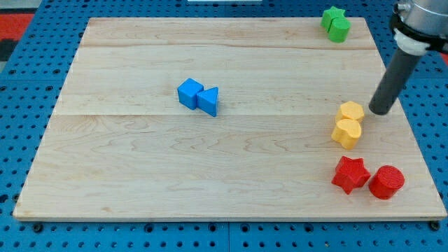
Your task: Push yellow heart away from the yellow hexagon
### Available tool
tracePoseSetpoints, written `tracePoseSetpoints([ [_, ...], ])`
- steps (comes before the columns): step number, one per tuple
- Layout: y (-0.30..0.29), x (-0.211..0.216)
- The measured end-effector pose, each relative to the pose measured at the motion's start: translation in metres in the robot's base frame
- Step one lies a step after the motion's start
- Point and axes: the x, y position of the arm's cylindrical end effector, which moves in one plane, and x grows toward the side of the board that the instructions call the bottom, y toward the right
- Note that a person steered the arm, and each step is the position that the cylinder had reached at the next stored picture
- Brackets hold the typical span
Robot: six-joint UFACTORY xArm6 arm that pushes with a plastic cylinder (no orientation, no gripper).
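Note:
The yellow hexagon (351, 110) sits near the board's right edge. The yellow heart (346, 133) lies just below it, and the two touch. My tip (380, 110) is on the board just right of the hexagon, a small gap away, and up and to the right of the heart. The dark rod slants up toward the view's top right.
A red star (350, 173) and a red cylinder (386, 182) sit below the heart near the bottom right corner. Two green blocks (337, 23) touch at the top right. A blue cube (189, 92) and a blue triangle (208, 101) touch near the board's middle. The wooden board (140, 168) lies on a blue pegboard.

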Motion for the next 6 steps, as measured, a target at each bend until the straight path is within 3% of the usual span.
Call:
tracePoseSetpoints([
  [2,-0.074,0.042],
  [3,-0.150,0.010],
  [4,-0.180,0.035],
  [5,-0.126,0.060],
  [6,-0.169,0.078],
])
